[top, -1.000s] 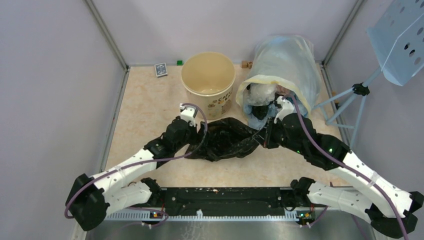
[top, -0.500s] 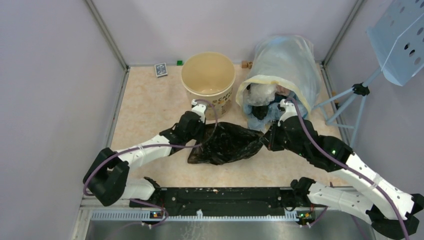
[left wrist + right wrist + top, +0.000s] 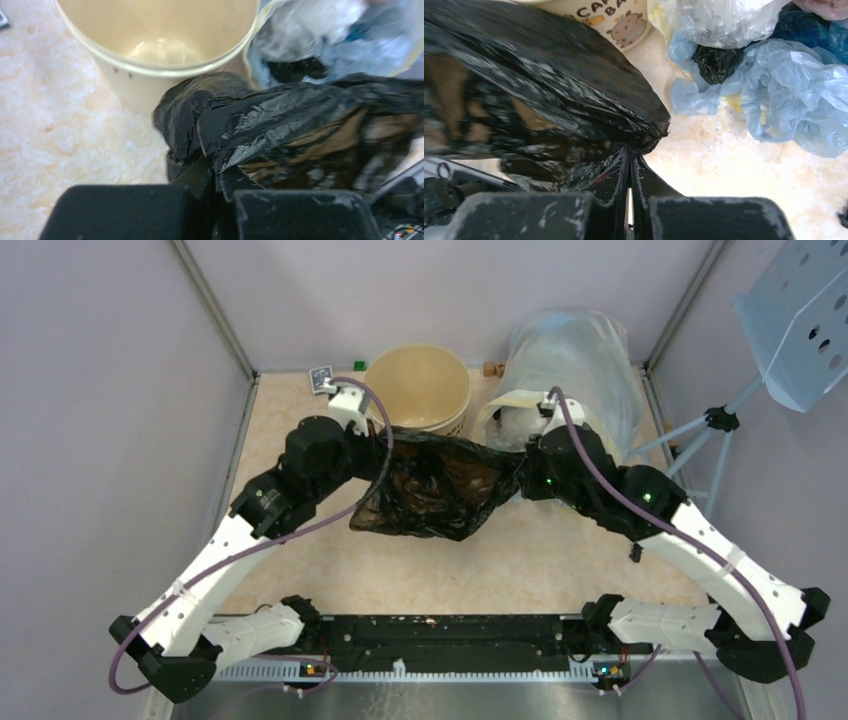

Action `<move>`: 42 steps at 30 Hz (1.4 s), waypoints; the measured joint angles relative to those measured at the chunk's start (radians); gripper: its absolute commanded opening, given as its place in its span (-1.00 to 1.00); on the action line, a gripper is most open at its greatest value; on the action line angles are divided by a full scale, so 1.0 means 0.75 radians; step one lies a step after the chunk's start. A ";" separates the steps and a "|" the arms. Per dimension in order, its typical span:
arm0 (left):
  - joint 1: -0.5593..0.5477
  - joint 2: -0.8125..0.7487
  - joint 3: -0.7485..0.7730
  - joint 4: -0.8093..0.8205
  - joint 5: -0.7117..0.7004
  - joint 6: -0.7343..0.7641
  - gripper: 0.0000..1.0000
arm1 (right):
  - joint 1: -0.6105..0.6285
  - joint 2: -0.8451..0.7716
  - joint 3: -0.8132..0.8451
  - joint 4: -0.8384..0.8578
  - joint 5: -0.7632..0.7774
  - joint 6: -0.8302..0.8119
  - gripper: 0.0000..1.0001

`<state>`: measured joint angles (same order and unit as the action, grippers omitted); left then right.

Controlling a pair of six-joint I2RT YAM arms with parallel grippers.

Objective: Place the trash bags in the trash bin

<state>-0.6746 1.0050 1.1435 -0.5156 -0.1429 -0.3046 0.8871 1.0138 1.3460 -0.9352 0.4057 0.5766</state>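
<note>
Fingers, left [image 3: 215,202]: pressed together, pinching a fold at the left end of the black bag [image 3: 435,490]; the film bunches between the two pads.
Card [image 3: 321,377]: patterned, flat on the desk [image 3: 540,560] by the back wall, just left of the bin [image 3: 415,390].
Bin: upright at the back of the desk, mouth open, nothing inside. The black bag is just in front of it, its upper edge overlapping the near rim in the top view, not inside.
Lettering: brown print on the bin wall. "CAP" above "BA" is readable in the right wrist view and the rest is cut off; a small cartoon animal sits beside it.
Black bag: glossy, crumpled, stretched between both arms, sagging in the middle.
Fingers, right [image 3: 630,200]: pressed together, nipping a gathered corner at the right end of the black bag.
Sack [image 3: 575,360]: translucent, lying on its side just right of the bin, mouth toward the arms.
Blue bags [image 3: 784,95]: crumpled at the sack's mouth, a small black wad among them.
</note>
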 measured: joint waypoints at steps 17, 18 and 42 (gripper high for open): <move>0.008 0.247 0.807 -0.142 -0.017 0.096 -1.00 | -0.095 0.336 0.686 0.212 -0.023 -0.218 -1.00; 0.010 0.264 0.833 -0.128 -0.034 0.109 -1.00 | -0.112 0.363 0.725 0.221 -0.030 -0.224 -1.00; 0.420 0.663 0.602 0.150 0.295 0.013 -1.00 | -0.407 1.003 0.931 0.282 -0.516 -0.184 -1.00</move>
<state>-0.3599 1.5024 1.5951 -0.4030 0.0784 -0.2951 0.5816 1.7660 2.0441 -0.7235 0.0185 0.4389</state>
